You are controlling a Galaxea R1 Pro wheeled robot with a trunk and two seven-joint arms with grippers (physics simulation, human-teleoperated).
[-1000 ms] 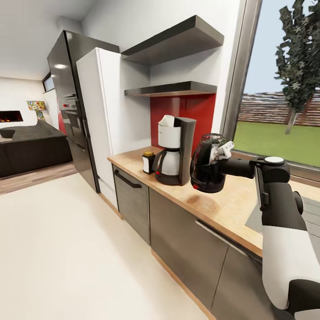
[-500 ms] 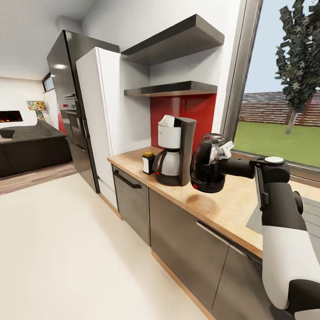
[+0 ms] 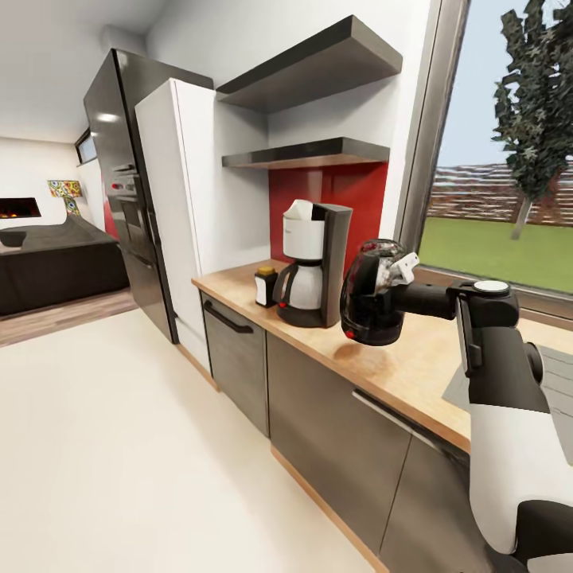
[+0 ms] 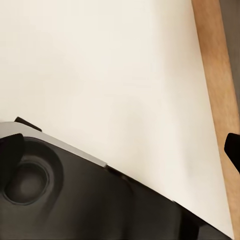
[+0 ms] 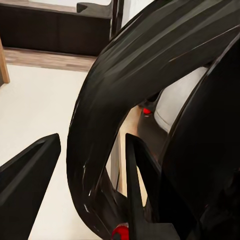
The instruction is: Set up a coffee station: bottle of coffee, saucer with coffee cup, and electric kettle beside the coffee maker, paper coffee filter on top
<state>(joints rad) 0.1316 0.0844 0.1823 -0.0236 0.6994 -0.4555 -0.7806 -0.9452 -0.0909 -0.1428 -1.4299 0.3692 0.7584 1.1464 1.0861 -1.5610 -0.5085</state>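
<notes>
My right gripper (image 3: 395, 276) is shut on the handle of the dark electric kettle (image 3: 368, 296), which hangs above the wooden countertop (image 3: 398, 362), just right of the coffee maker (image 3: 317, 267). The right wrist view has the kettle's handle (image 5: 115, 100) running between the black fingers (image 5: 27, 172). A white paper filter (image 3: 298, 212) sits on top of the coffee maker. The small bottle of coffee (image 3: 265, 288) stands on the counter to the machine's left. The left wrist view looks down at the cream floor (image 4: 115, 75), with a dark tip at the frame's edge.
Two dark shelves (image 3: 310, 153) hang on the wall above the coffee maker. A white cabinet (image 3: 187, 207) and a black fridge (image 3: 123, 191) stand at the counter's left end. A grey inset (image 3: 455, 390) lies in the counter on the right. A large window (image 3: 509, 183) is behind.
The whole picture has shifted a little, so the camera moved. The coffee maker and shelves now sit slightly higher. The kettle stays held in the right gripper.
</notes>
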